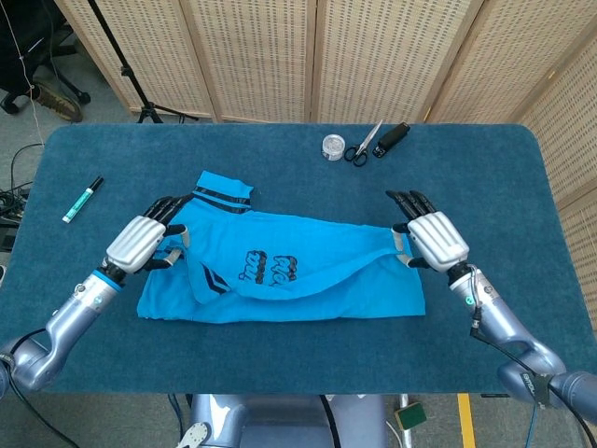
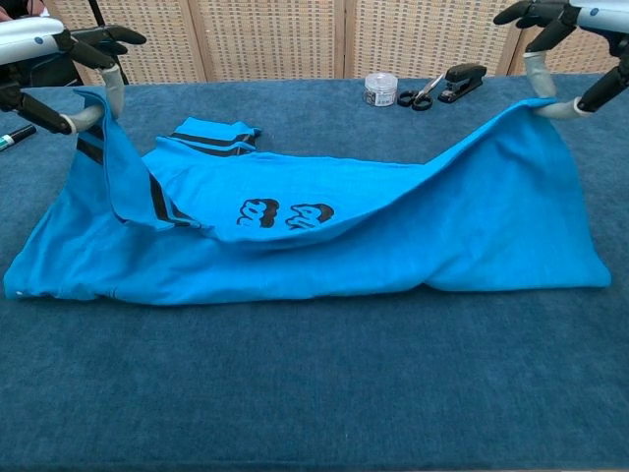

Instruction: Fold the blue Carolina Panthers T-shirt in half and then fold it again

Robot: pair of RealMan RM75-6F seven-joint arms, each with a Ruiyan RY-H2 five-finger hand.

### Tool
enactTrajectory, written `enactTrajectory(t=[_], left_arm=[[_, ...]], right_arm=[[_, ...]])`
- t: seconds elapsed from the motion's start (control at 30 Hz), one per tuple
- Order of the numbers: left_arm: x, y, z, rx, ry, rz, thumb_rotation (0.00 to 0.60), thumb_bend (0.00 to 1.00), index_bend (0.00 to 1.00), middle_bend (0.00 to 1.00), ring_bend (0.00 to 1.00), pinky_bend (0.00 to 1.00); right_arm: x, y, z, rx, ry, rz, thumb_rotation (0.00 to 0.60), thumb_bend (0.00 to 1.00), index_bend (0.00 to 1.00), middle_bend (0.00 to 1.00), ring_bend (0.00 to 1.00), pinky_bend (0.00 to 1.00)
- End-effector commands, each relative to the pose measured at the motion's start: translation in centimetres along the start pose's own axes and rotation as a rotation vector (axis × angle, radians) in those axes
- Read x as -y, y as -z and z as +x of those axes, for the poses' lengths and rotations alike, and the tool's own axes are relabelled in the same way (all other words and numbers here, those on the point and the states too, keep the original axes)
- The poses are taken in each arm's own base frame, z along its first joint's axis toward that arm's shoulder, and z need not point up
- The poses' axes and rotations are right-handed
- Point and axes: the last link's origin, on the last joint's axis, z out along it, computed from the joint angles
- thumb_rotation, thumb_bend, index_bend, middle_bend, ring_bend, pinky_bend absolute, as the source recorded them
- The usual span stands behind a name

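1. Nearest the robot, bare dark blue table [image 1: 298, 364] carpet runs along the front edge, with the fold line of the blue T-shirt [image 1: 280, 294] lying on it.
2. Above that fold, the shirt's near edge is lifted and sags in the middle, so only part of the black lettering [image 2: 285, 212] shows.
3. At one end, the left hand [image 1: 142, 243] pinches the sleeve-side edge between thumb and fingers; the chest view shows the cloth raised off the table.
4. At the other end, the right hand [image 1: 431, 238] pinches the hem corner in the same way, with its other fingers stretched forward.
5. Further back, a striped sleeve [image 1: 222, 191] lies flat on the table.
6. Off to the left, well apart from the shirt, lies a marker [image 1: 82, 199].
7. Near the far edge stand a small clear round container [image 1: 333, 146], its contents too small to tell, then scissors [image 1: 364, 147] and a black stapler [image 1: 393, 136] just beside it.
8. Beyond the table stand woven folding screens [image 1: 308, 56] and a tripod leg [image 1: 126, 65].
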Motion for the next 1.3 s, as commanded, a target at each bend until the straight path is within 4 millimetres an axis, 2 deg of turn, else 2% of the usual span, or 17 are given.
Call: enactTrajectory(t=[0.03,0.2,0.33,0.6,0.87,1.17,1.2,1.23,1.3], left_arm=[[0.0,-1.0,0.0,0.001,-0.002,0.007,0.600,0.57,0.74,0.00,0.00,0.00],[-0.1,-3.3,0.0,0.001,-0.010,0.011,0.600,0.57,0.74,0.00,0.00,0.00],[-0.5,-6.0,-0.2,0.013,-0.036,0.026,0.600,0.57,0.74,0.00,0.00,0.00],[-0.4,-8.5,-0.6,0.015,-0.061,0.059,0.600,0.57,0.74,0.00,0.00,0.00],[0.0,-10.1,-1.2,0.021,-0.079,0.089,0.600,0.57,0.74,0.00,0.00,0.00],[0.6,-10.9,-1.4,0.009,-0.050,0.121,0.600,0.57,0.74,0.00,0.00,0.00],[0.7,-10.9,-1.4,0.010,-0.049,0.124,0.600,0.57,0.74,0.00,0.00,0.00],[0.7,-11.0,-1.4,0.009,-0.048,0.126,0.600,0.57,0.74,0.00,0.00,0.00],[0.7,-11.1,-1.5,0.009,-0.045,0.127,0.600,0.57,0.74,0.00,0.00,0.00]], right_arm=[[-0.3,-0.9,-0.1,0.001,-0.008,-0.020,0.600,0.52,0.67,0.04,0.00,0.00],[-1.3,-2.2,-0.5,0.013,-0.016,-0.061,0.600,0.52,0.67,0.04,0.00,0.00],[-2.3,-4.0,-1.3,0.030,-0.037,-0.106,0.600,0.52,0.67,0.04,0.00,0.00],[-3.3,-6.0,-1.9,0.033,-0.048,-0.141,0.600,0.52,0.67,0.04,0.00,0.00],[-4.5,-6.7,-2.4,0.049,-0.041,-0.184,0.600,0.52,0.67,0.04,0.00,0.00],[-6.5,-6.5,-3.8,0.090,-0.059,-0.269,0.600,0.56,0.67,0.04,0.00,0.00],[-6.6,-6.4,-4.0,0.096,-0.069,-0.277,0.600,0.55,0.66,0.03,0.00,0.00],[-6.7,-6.4,-4.1,0.102,-0.078,-0.283,0.600,0.53,0.60,0.02,0.00,0.00],[-7.0,-6.0,-4.4,0.125,-0.094,-0.293,0.600,0.41,0.37,0.01,0.00,0.00]])
